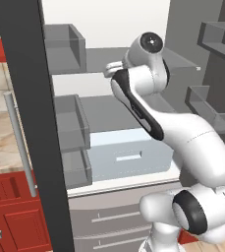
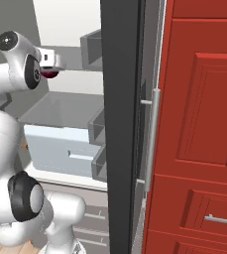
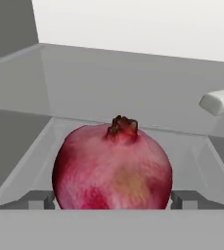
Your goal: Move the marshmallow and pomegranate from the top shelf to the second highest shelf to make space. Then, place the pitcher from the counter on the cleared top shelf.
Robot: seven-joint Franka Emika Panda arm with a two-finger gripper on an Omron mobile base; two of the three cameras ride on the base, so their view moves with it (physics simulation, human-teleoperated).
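A: The jaws are spread wide, one fingertip point(image 3: 40, 199) on each side of the pomegranate point(image 3: 112, 167), and both pads look pressed against the skin. The fruit is held, as far as I can judge.

B: So the fruit is between them and gripped. Where is it?

A: In the air in front of the top shelf point(image 3: 133, 93) of the fridge, upright with its little crown up. In the right base view it is a dark red patch point(image 2: 49, 74) just under the gripper point(image 2: 50, 60). The marshmallow point(image 3: 220, 102) lies further back on the top shelf's glass pane, well apart from the fruit and off to one side.

B: And the second highest shelf?

A: The flat grey one below point(image 1: 109, 106), above the white drawer. It seems bare where I can see it (the arm hides a good part of it in the left base view).

B: How would you do this step well?

A: I would keep both pads closed on the fruit. It is round and glossy, and a grip above or below the middle could squeeze it out. Then lower to the shelf beneath.

B: Any risk to the marshmallow?

A: Little, I think, if the hand does not push further in.
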